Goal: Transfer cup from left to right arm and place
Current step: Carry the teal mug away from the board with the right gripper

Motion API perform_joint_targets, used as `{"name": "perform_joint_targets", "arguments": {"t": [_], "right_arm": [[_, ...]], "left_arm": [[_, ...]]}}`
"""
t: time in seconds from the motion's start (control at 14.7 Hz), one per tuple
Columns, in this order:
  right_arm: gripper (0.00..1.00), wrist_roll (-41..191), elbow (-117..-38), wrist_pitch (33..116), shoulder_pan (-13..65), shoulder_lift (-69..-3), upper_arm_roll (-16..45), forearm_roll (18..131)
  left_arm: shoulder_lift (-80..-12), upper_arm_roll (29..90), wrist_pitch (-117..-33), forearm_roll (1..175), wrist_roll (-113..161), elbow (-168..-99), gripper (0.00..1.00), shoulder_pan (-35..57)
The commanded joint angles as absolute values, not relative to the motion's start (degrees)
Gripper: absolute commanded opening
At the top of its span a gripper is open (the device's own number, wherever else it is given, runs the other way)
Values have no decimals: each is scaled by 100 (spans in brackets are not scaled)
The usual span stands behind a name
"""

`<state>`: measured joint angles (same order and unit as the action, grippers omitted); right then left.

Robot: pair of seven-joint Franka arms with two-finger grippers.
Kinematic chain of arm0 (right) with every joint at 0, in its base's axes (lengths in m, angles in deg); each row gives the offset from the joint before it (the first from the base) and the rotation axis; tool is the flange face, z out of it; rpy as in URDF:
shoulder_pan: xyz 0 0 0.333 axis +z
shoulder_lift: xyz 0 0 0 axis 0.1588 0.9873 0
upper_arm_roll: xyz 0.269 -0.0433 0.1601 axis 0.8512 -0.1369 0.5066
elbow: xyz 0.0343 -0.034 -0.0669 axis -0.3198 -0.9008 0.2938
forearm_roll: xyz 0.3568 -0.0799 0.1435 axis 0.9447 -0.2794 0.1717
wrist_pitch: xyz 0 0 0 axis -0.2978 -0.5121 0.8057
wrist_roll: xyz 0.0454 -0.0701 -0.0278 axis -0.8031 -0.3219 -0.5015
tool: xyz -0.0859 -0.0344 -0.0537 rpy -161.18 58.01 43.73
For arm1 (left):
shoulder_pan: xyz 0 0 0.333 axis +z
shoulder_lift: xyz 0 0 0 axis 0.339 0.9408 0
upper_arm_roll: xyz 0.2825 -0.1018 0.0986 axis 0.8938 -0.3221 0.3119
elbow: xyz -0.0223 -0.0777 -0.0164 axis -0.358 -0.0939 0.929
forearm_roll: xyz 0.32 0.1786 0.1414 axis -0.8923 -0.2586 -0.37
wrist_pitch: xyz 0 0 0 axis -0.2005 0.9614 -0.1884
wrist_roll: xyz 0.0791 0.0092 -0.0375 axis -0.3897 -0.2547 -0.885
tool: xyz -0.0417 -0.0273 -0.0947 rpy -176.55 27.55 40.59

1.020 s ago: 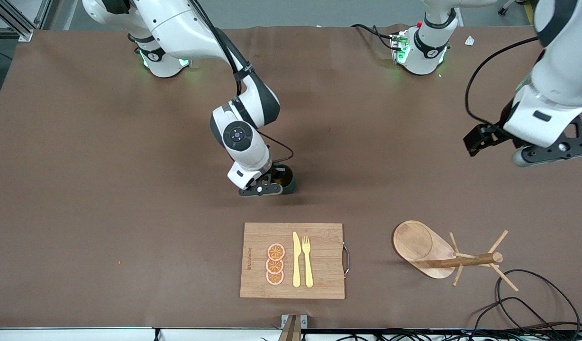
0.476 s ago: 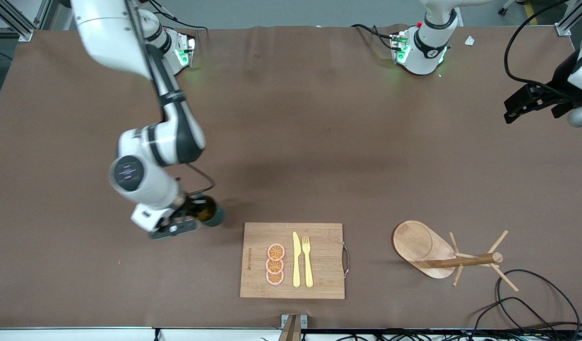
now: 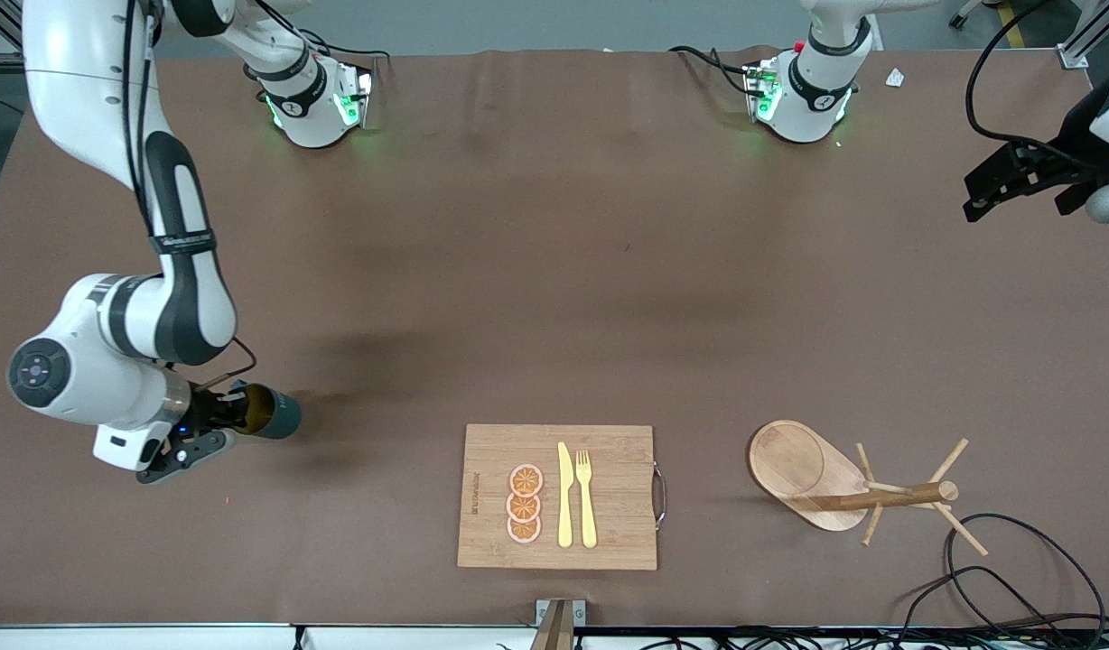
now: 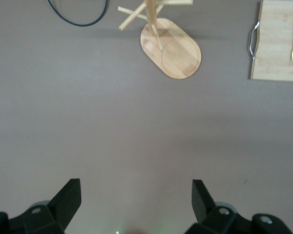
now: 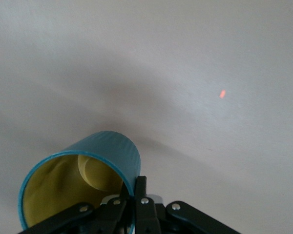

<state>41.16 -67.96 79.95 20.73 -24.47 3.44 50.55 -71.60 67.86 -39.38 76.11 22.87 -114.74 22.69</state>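
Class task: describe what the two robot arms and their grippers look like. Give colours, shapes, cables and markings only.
Both arms are glossy white rounded segments with dark grey joints, black cables looped alongside and green lights glowing at the bases. The right gripper and left gripper are black, with angular jaws; the right arm's wrist has a round dark cap.

Both arms are glossy white shells with dark grey-black bands at the joints. Green lights glow at the round bases along the top of the frame. A black cable runs down each arm. The right gripper [image 3: 213, 431] and the left gripper [image 4: 136, 202] are matte black, with small silver screws showing.
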Motion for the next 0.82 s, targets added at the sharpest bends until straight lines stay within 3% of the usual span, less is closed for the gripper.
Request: {"name": "perform_joint_targets", "arguments": {"t": [0.0, 0.54, 0.68, 0.75], "right_arm": [[1, 3363, -6869, 8065, 1767, -2414, 481, 4990], [5, 3132, -6957, 8056, 1670, -2133, 498, 4999], [18, 3167, -6957, 8056, 1696, -2098, 499, 5008], [37, 3185, -6948, 8056, 1705, -2098, 499, 5008]], "left_arm": [[-7744, 7252, -3956, 7918, 2676, -12189, 100, 2140], [-7763, 7209, -3930, 7928, 2500, -12226, 100, 1982], [-7763, 7209, -3930, 7919, 2500, -12261, 100, 1999], [-7780, 7209, -3921, 7919, 2500, -12313, 100, 2008]]}}
